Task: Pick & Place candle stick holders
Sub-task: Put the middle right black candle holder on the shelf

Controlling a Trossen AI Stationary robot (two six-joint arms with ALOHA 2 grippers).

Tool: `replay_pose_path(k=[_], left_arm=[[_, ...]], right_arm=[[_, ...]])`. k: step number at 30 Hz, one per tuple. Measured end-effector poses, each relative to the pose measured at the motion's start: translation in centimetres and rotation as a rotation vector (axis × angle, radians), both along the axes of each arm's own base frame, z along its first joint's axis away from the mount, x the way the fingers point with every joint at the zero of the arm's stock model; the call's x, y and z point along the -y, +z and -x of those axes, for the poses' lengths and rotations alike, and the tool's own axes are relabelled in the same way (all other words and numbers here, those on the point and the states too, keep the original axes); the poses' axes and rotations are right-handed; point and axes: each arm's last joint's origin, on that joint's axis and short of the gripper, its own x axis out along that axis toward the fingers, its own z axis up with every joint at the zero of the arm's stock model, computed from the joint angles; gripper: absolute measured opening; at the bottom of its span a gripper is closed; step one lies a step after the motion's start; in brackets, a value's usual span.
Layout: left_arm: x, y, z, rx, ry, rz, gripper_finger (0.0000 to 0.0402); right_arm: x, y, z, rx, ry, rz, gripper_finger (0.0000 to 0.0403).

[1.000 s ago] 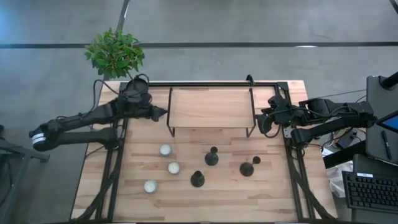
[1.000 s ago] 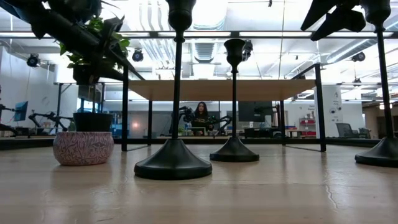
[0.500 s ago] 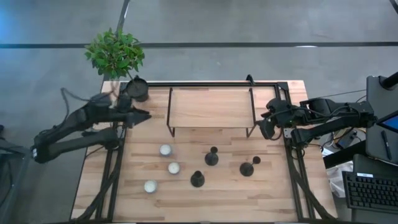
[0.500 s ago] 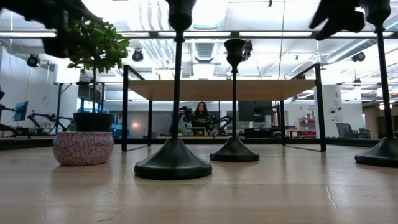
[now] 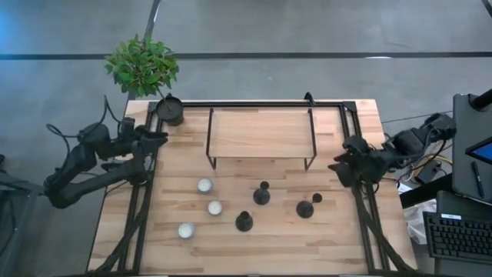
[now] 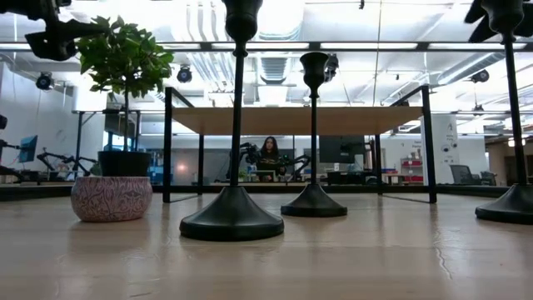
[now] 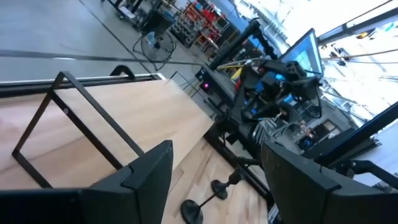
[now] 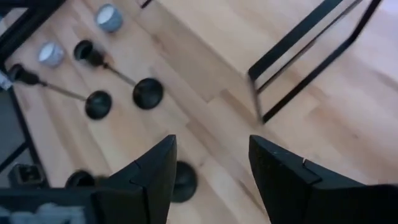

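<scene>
Both grippers stand with jaws spread, holding nothing: the left gripper (image 5: 157,136) at the table's left edge, the right gripper (image 5: 338,165) at its right edge. Three matte black flared-base candle stick holders (image 5: 261,194) stand on the pale wooden table (image 5: 254,242), well beyond either gripper's jaws. A small black pot (image 5: 171,111) holding a green leafy plant (image 5: 142,65) sits just beside the left gripper.

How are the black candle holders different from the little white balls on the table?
The candle holders are black with a wide round base and a thin upright stem; the white balls are pale, round and low. The holders stand toward the table's right, the balls toward its left. There are three of each on the wooden table.
</scene>
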Motion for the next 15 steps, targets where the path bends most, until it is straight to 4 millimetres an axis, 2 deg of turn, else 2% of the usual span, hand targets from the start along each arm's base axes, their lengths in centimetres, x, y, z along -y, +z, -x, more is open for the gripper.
replay_pose_path(k=[6,15], left_arm=[[0.0,0.0,0.0,0.003,0.002,0.006,0.0241],[0.0,0.0,0.0,0.001,0.005,0.005,0.0241]], right_arm=[[-2.9,-1.5,0.3,-0.039,0.042,-0.068,0.0174],[-6.6,-3.0,0.9,-0.047,0.035,-0.063,0.0153]])
